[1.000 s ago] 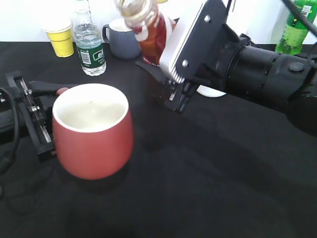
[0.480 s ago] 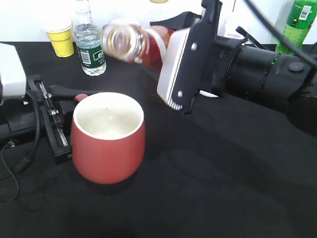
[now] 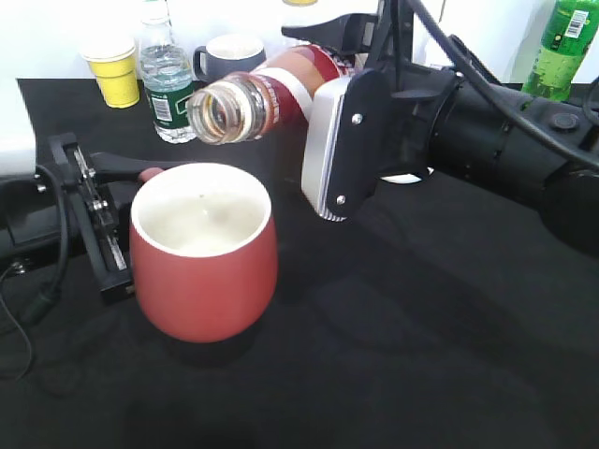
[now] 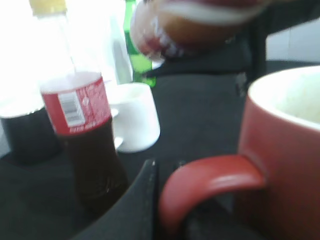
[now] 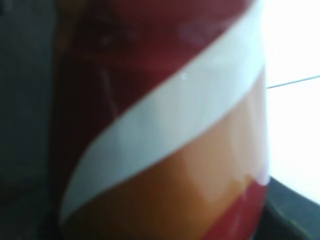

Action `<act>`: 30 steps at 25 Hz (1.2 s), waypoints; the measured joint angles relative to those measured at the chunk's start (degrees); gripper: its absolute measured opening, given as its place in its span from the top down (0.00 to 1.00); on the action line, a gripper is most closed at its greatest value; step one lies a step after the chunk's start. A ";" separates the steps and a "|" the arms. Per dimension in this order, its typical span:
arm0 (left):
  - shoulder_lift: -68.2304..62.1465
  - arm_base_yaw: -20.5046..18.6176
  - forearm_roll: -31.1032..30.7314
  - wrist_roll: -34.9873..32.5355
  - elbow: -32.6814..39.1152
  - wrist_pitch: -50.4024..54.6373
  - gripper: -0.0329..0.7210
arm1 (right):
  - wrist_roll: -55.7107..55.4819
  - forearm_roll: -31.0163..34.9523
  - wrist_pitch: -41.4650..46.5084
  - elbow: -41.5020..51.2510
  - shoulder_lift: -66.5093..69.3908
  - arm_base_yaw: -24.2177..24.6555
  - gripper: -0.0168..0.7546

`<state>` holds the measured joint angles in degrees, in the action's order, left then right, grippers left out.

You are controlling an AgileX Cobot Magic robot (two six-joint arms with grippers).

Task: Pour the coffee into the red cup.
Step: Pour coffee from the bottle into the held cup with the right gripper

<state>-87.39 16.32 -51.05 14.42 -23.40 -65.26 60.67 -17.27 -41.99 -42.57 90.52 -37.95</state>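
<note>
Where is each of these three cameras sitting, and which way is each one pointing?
Exterior view: in front of the table, slanting down at the red cup; both arms show, the right gripper tilting the coffee bottle.
Left wrist view: low beside the cup's handle, facing across the table; a dark finger shows.
Right wrist view: pressed against the bottle's label; no gripper part is clear.
Shared: the cup and bottle appear in the exterior and left wrist views.

Right gripper (image 3: 323, 56) clamped, wrist rolled sideways; left gripper (image 3: 117, 173) low, closed.
</note>
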 joint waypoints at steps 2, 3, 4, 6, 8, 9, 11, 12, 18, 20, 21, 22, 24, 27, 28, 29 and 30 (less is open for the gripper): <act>0.00 0.00 0.00 0.00 0.00 -0.26 0.88 | 2.45 0.11 -0.67 0.00 0.00 0.00 0.29; 0.00 0.00 0.00 0.00 0.00 -0.26 0.88 | 3.88 0.17 -0.94 0.00 0.00 0.00 0.29; 0.00 0.00 0.00 0.00 0.00 -0.26 0.88 | 4.46 0.17 -1.22 0.00 0.00 0.00 0.29; 0.00 0.00 0.00 0.00 0.00 -0.26 0.88 | 5.79 0.27 -2.19 0.00 0.00 0.00 0.29; 0.00 0.00 -0.06 0.00 0.00 -0.26 0.88 | 7.53 0.39 -2.55 0.00 0.00 0.00 0.29; 0.00 0.00 -0.06 0.00 0.00 -0.26 0.88 | 7.73 0.50 -2.55 0.00 0.00 0.00 0.29; 0.00 0.00 -0.10 0.00 0.00 -0.26 0.88 | 8.29 1.36 -2.55 0.00 0.00 0.00 0.29; 0.00 0.00 -0.16 0.00 0.00 -0.26 0.88 | 9.46 1.58 -2.55 0.00 0.00 0.00 0.29; 0.00 0.00 -0.21 0.00 0.00 -0.26 0.88 | 10.33 2.13 -2.61 0.00 0.00 0.00 0.29; 0.00 0.00 -0.21 0.00 0.00 -0.26 0.88 | 10.40 2.26 -2.69 0.00 0.00 0.00 0.29; 0.00 0.00 -0.26 0.00 0.00 -0.26 0.88 | 10.46 2.26 -2.75 0.00 0.00 0.00 0.29; 0.00 0.00 -0.26 0.00 0.00 -0.26 0.88 | 10.46 2.26 -2.75 0.00 0.00 0.00 0.29; 0.00 0.00 -0.26 0.00 0.00 -0.26 0.88 | 10.57 2.26 -2.75 0.00 0.00 0.00 0.29; 0.00 0.00 -0.26 0.00 0.00 -0.26 0.88 | 10.67 2.26 -2.77 0.00 0.00 0.00 0.29; 0.00 0.00 -0.26 0.00 0.00 -0.26 0.88 | 10.82 2.26 -2.77 0.00 0.00 0.00 0.29; 0.00 0.00 -0.26 0.00 0.00 -0.26 0.88 | 10.82 2.26 -2.77 0.00 0.00 0.00 0.29; 0.00 0.00 -0.26 0.06 0.00 -0.26 0.88 | 11.00 2.26 -2.77 0.00 0.00 0.00 0.29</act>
<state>-87.39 16.32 -51.31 14.48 -23.40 -65.52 71.66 -15.02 -44.75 -42.57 90.52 -37.95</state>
